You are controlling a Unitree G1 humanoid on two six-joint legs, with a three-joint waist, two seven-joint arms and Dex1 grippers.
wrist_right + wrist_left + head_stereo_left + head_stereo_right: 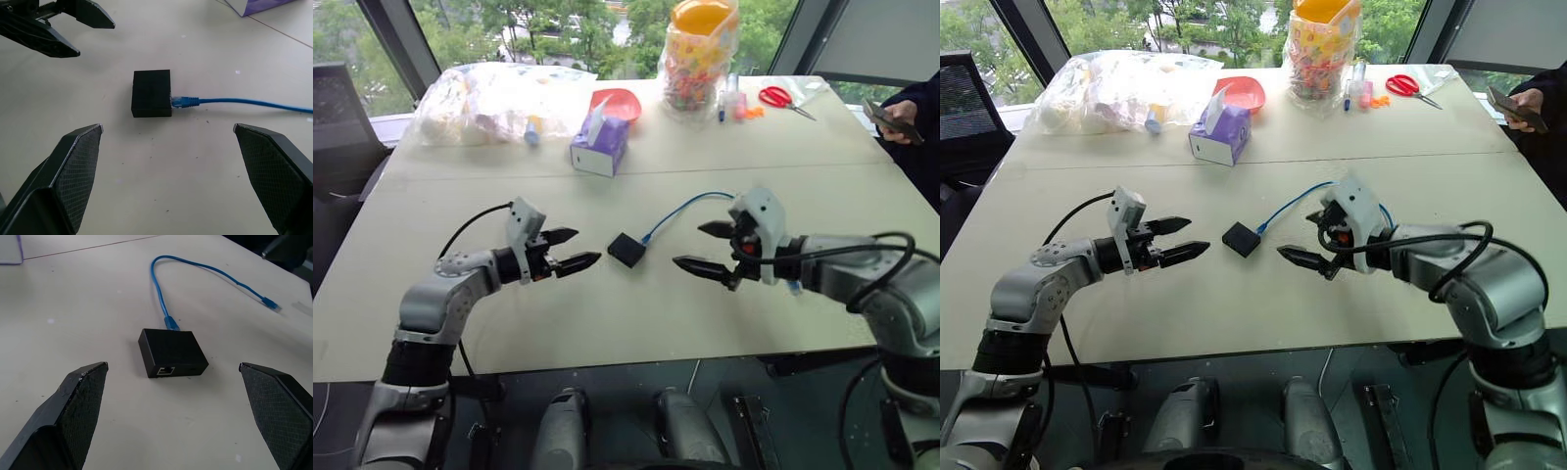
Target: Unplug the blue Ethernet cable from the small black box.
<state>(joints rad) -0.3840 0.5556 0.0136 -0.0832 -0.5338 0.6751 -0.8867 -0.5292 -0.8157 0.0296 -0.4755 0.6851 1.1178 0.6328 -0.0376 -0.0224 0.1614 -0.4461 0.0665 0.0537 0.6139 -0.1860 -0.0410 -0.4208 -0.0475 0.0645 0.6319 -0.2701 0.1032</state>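
The small black box (626, 250) lies flat on the table between my two grippers. The blue Ethernet cable (683, 208) is plugged into its far-right side (183, 101) and curves away to the right behind my right gripper; its free end (272, 304) rests on the table. A second, empty port (167, 370) faces my left gripper. My left gripper (570, 250) hovers open just left of the box, fingers pointing at it. To the right of the box, my right gripper (707, 248) also stands open and points at it. Neither touches the box or the cable.
A purple tissue box (600, 145) stands behind the black box. Farther back are a clear plastic bag (494, 98), a red bowl (619, 101), a bag of sweets (700, 54) and red scissors (781, 98). A person's hand with a phone (898, 119) is at the far right.
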